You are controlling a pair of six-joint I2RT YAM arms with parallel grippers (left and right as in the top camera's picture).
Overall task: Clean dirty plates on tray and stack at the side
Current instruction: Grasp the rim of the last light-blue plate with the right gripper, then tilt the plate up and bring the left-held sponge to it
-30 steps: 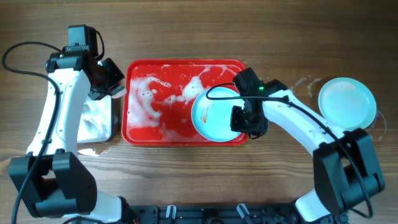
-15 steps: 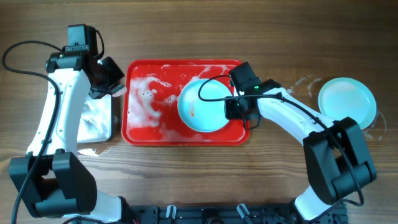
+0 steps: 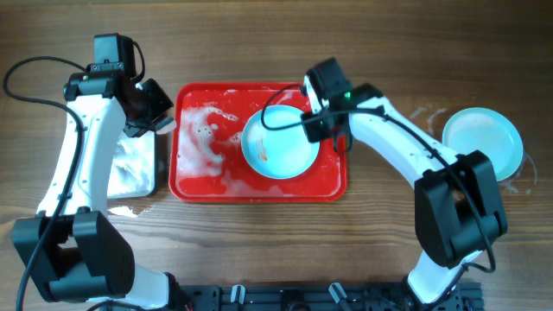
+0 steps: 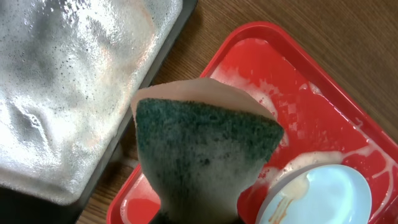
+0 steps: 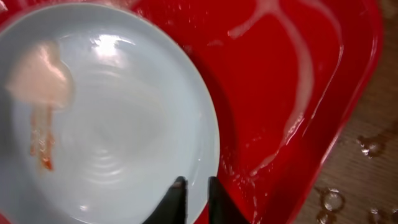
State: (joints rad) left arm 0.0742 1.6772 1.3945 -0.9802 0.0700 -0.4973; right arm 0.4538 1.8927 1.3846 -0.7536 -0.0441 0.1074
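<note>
A light-cyan plate (image 3: 280, 145) with an orange-red smear lies over the red tray (image 3: 194, 183), right of the soap foam. My right gripper (image 3: 322, 131) has let go of the plate and is opening just above its right rim; in the right wrist view the fingers (image 5: 196, 185) are slightly apart above the rim of the plate (image 5: 106, 118). My left gripper (image 3: 154, 111) hovers at the tray's left edge, shut on a green-and-tan sponge (image 4: 202, 149). The plate (image 4: 320, 199) and tray (image 4: 292, 93) also show in the left wrist view. A cleaner plate (image 3: 482, 142) rests on the table at the right.
A black-rimmed metal tray (image 3: 134, 168) with soapy water lies left of the red tray and also shows in the left wrist view (image 4: 68, 93). Foam (image 3: 203, 138) covers the red tray's left half. Water drops (image 5: 367, 146) lie on the wood by the tray.
My right gripper has dragged the smeared plate leftward and a little up, from the tray's right edge toward its middle. The left arm and sponge have not moved.
</note>
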